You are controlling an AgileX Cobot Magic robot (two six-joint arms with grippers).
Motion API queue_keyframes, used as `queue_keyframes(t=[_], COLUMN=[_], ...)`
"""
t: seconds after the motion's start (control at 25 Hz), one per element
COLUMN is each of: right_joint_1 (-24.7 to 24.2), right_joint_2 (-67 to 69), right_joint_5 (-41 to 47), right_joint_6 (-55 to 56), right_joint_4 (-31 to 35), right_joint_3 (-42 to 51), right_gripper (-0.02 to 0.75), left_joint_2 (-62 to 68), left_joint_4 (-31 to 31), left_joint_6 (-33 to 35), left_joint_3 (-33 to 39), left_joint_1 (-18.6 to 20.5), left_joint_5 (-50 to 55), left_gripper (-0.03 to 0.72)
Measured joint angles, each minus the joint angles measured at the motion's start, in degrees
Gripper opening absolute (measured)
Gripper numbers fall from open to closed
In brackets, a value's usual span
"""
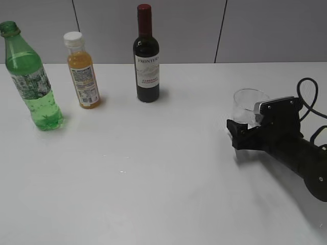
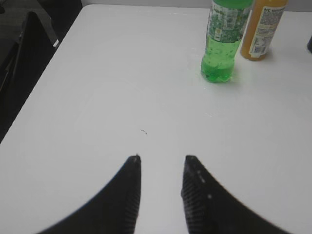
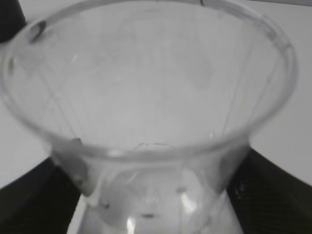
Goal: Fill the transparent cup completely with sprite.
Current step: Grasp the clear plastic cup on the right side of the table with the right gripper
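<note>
The small clear plastic cup (image 1: 249, 105) stands straight up on the white table (image 1: 153, 168), with its open mouth on top. It looks empty and see-through, wider at the rim than lower down. It sits on the right side, and my right pincer (image 1: 244, 129) is open around it, with a tip on each side. My left pincer (image 2: 161, 192) is released, its two tips apart over bare table. The tall green plastic sprite bottle (image 1: 31, 76) stands upright far left, with a green cap on, and green liquid in it.
</note>
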Motion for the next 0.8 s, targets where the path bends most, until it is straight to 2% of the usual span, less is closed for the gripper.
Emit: queue_keyframes(t=[0.44,0.68,0.8], right_joint_1=[0.0,0.0,0.0], right_joint_2=[4.8,4.9,4.9], right_joint_5=[-0.1,-0.2,-0.3], right_joint_6=[1.4,1.4,1.4], right_joint_4=[-3.4,-3.4,-3.4], right_joint_3=[-6.1,-6.3,-6.4], right_gripper=[0.65,0.538,0.519], left_joint_2=[0.0,0.0,0.0], left_joint_4=[0.0,0.0,0.0], left_joint_6=[0.0,0.0,0.0], left_joint_3=[0.0,0.0,0.0], left_joint_1=[0.0,0.0,0.0], left_joint_5=[0.0,0.0,0.0], left_gripper=[0.237,0.237,0.237])
